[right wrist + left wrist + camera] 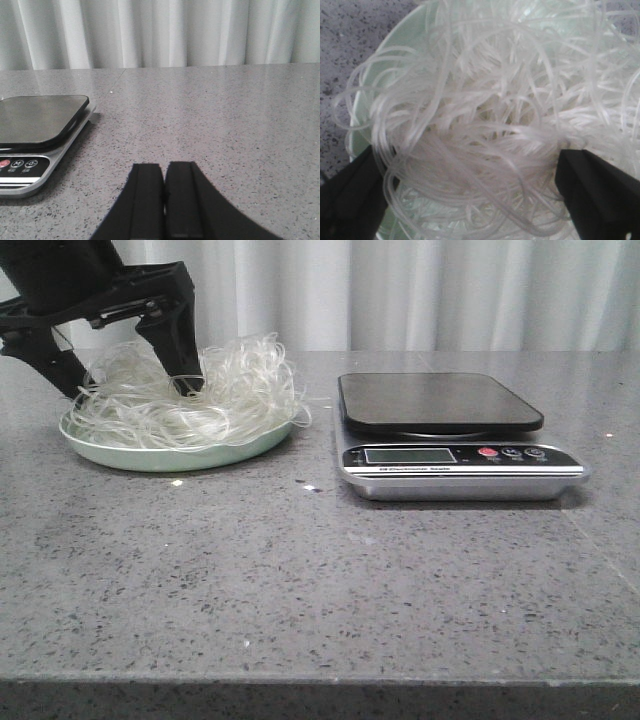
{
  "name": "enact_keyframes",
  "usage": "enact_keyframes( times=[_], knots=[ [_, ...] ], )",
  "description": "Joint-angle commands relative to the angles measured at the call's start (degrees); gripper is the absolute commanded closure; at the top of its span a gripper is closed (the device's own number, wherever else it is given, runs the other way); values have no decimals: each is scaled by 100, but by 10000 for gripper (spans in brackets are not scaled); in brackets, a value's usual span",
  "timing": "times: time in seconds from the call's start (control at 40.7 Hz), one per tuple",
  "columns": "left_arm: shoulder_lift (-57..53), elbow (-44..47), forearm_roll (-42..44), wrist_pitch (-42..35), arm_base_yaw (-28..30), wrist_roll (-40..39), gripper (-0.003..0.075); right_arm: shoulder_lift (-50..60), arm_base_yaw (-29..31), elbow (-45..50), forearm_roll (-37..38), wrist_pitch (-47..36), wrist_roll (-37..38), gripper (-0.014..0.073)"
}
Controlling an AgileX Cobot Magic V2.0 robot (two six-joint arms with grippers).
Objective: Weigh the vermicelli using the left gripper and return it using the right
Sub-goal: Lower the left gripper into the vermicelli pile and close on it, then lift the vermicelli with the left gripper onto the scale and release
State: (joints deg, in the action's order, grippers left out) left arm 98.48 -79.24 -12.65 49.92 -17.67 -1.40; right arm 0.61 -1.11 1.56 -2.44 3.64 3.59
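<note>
L gripper [470,185] spread wide, fingers down in vermicelli [190,390] | vermicelli on plate [180,455] (left of scale [450,435]) | your R gripper [164,200] pressed together, right of scale, off table [320,580]

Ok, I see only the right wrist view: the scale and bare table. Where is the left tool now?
Observer: The left tool is down in the noodles, which lie heaped on a green plate left of the scale.
Operator: Is it open or closed?
Observer: Open. In the left wrist view its fingers stand wide apart with strands between them.
Operator: Are any noodles on the scale already?
Observer: No, the front view shows its dark platform bare.
Operator: And my right tool?
Observer: The right tool is shut and holds nothing. It does not appear in the front view.
</note>
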Motion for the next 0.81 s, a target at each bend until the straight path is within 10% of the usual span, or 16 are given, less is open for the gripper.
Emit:
enact_keyframes(
  times=[0.0,0.295,0.787],
  knots=[
    [-194,-182,-105,-182,-46,11,151,90,20,-39,83,-425,-6,443],
    [-194,-182,-105,-182,-46,11,596,90,20,-39,83,-427,-6,443],
    [-379,-968,-105,124,-46,11,575,90,20,-44,78,-455,-6,443]
  ],
)
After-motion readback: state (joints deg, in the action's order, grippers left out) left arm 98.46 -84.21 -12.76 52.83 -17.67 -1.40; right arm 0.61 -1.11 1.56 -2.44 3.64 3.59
